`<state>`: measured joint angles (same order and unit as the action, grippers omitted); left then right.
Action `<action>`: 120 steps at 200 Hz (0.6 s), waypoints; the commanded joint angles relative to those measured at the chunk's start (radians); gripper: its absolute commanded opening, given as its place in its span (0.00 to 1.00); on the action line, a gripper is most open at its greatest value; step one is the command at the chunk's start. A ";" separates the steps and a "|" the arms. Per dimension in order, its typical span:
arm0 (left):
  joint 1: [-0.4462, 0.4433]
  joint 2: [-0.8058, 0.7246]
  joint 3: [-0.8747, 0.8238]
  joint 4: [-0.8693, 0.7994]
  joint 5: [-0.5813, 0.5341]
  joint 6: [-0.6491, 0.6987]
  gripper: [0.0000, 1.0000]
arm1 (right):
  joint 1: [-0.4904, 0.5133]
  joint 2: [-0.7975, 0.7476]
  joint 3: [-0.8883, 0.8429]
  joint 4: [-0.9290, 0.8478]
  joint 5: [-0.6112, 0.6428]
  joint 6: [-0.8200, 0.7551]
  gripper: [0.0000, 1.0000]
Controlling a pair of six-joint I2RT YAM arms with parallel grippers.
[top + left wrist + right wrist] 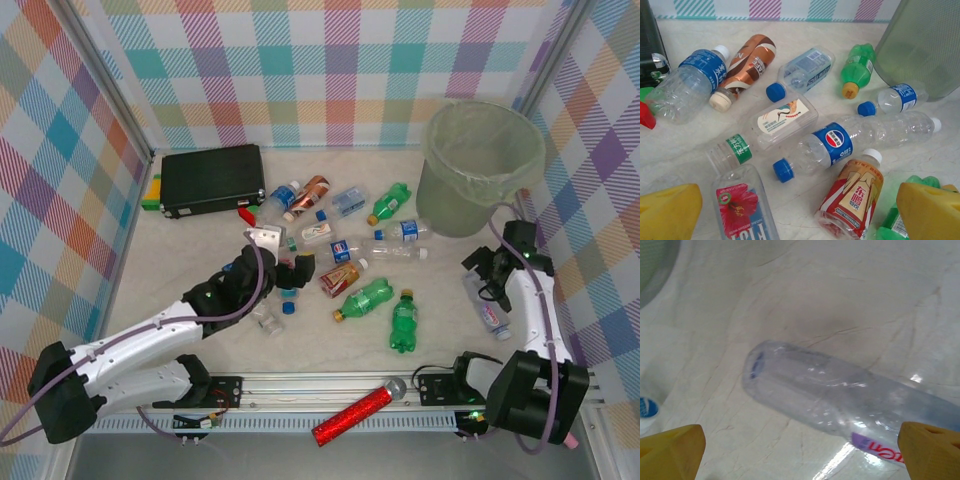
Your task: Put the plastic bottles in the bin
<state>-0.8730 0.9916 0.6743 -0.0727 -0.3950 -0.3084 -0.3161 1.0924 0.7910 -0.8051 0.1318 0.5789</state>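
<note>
Lower right, clear bottle partly hidden beneath released right gripper; left gripper likewise spread wide. Counted: three green bottles, one bin.

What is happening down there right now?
Left gripper open above the bottles. Right gripper open above a clear bottle. Nothing held. Bin upright, nothing seems to block it.

You'll find the bin at the far right of the desk, the flat case at the far left, and most bottles lying scattered between them. One lone bottle lies apart on the right, in front of the bin. A tube lies across the near rail.
</note>
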 commanded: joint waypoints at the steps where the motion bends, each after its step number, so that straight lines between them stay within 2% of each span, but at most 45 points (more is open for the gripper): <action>1: -0.007 -0.029 -0.031 0.043 -0.032 0.029 1.00 | -0.082 -0.012 -0.016 -0.003 -0.068 -0.022 0.99; 17: -0.007 -0.038 -0.030 0.032 -0.018 0.037 1.00 | -0.127 -0.019 -0.037 0.039 -0.152 -0.012 0.99; 69: -0.008 -0.051 -0.041 0.038 0.027 0.011 1.00 | -0.180 -0.003 -0.097 0.157 -0.279 -0.010 0.99; 120: -0.008 -0.066 -0.044 0.029 0.007 0.011 1.00 | -0.219 0.059 -0.113 0.190 -0.348 -0.007 0.99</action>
<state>-0.8730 0.9482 0.6441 -0.0677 -0.3836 -0.2951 -0.5159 1.1313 0.6956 -0.6384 -0.1364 0.5682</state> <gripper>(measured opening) 0.996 0.989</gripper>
